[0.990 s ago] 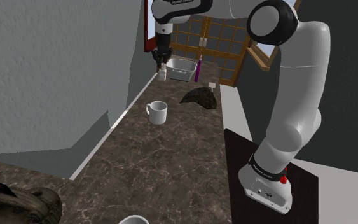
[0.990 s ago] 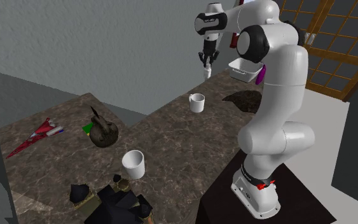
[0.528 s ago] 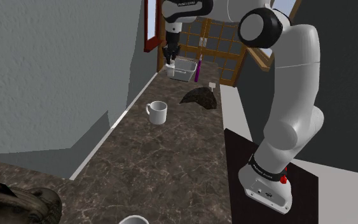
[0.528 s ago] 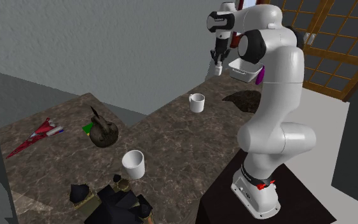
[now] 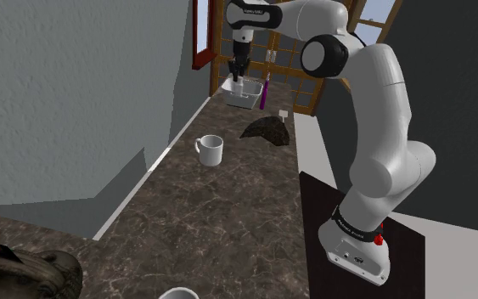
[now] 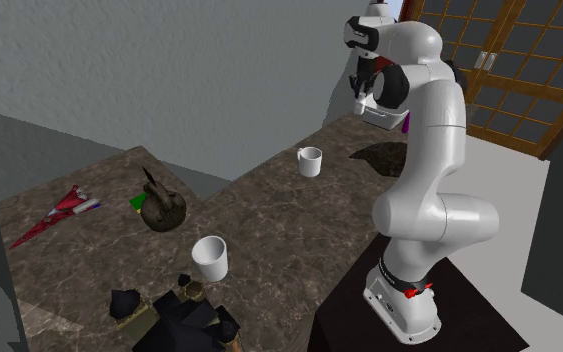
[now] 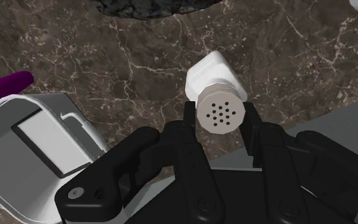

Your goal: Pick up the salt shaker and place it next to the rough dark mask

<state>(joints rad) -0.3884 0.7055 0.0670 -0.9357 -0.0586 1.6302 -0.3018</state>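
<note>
Left of centre in the shoulder view, a white mug (image 5: 210,149), upright on the dark marbled counter (image 5: 211,221), handle toward nine o'clock; no part in the job, merely something to steer wide of. At about one o'clock from the mug, the gripper (image 5: 239,75), pointing down from the arm, raised above the counter and closed on its load. From the wrist: black fingers (image 7: 189,118) pressed to either side of the white shaker (image 7: 217,89) just under its holed cap, body hanging free with the counter well below. Gripped near the cap, by my reading, to keep the body upright and leave its base free for setting down. Carried high, most likely, so as to pass over the tray wall rather than knock it. At six o'clock from the gripper, a white tray (image 5: 252,95) with a purple handle (image 5: 263,92) at its three o'clock side; shaker above the tray or just in front of it, hard to tell from this angle. Further right, at five o'clock from the gripper, the mask (image 5: 267,129): rough, dark, lying low on the counter near its edge, well apart from the shaker. Bare counter at the mask's nine o'clock, between mask and mug, a fair spot for the drop. Lift judged done, placing not yet begun; left to do, a swing toward five o'clock, a descent, and a release just beside the mask without touching it. Far right, the stand (image 5: 317,204), dark, with the arm's white base on top
</note>
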